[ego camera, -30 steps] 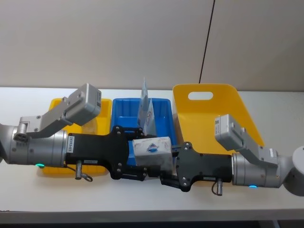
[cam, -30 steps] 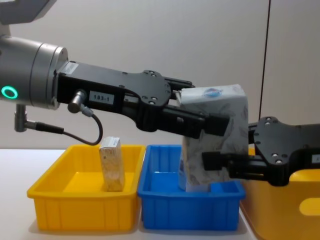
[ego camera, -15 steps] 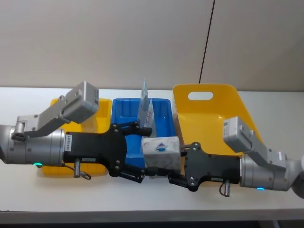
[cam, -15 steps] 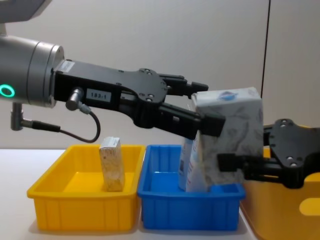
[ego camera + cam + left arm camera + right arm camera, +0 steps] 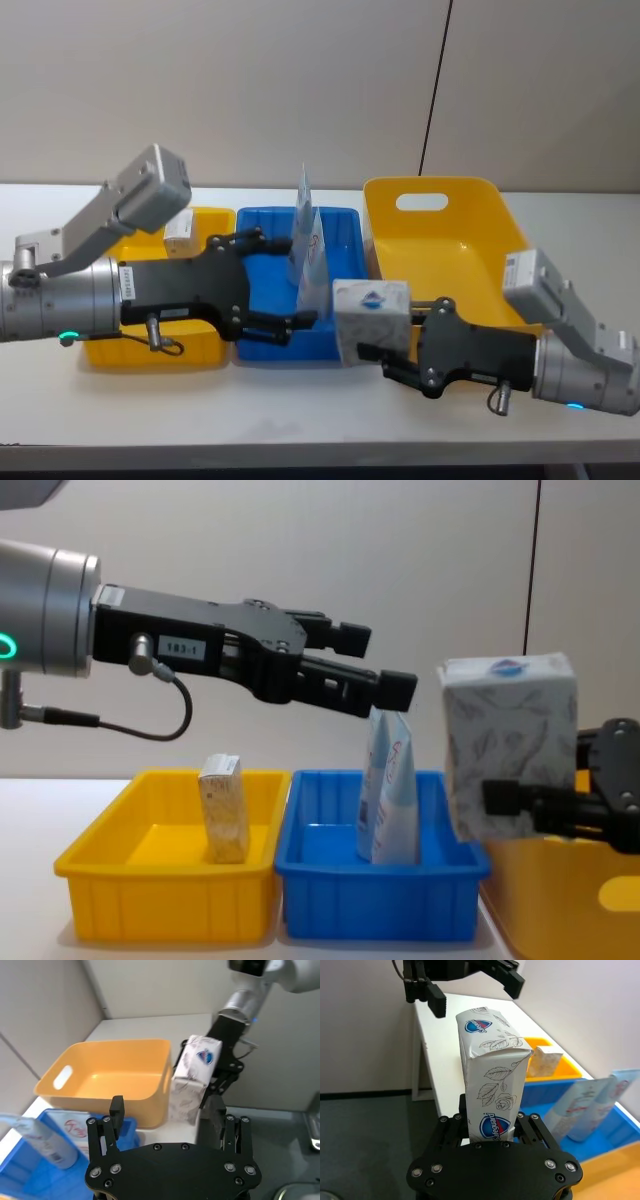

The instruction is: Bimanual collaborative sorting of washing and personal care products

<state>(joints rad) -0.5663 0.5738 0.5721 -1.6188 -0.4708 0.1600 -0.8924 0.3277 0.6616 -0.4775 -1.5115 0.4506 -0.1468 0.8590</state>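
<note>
Where the pouch [image 5: 372, 318] hangs: upright, off the worktop [image 5: 300, 405], by the near corners of the blue bin [image 5: 262, 240] and the large yellow bin [image 5: 440, 250].
Right tool [image 5: 388, 360]: clamped on the pouch's lower part.
Left tool [image 5: 378, 662]: spread wide, empty, above the blue bin.
Tubes [image 5: 390, 790]: standing in the blue bin.
Carton [image 5: 225, 805]: upright in the small yellow bin [image 5: 160, 880].

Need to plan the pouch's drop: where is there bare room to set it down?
The large yellow bin has a bare floor, beyond the pouch in the right gripper. The table strip before the bins is bare. The blue bin is crowded: tubes stand in it, the open left gripper above.
</note>
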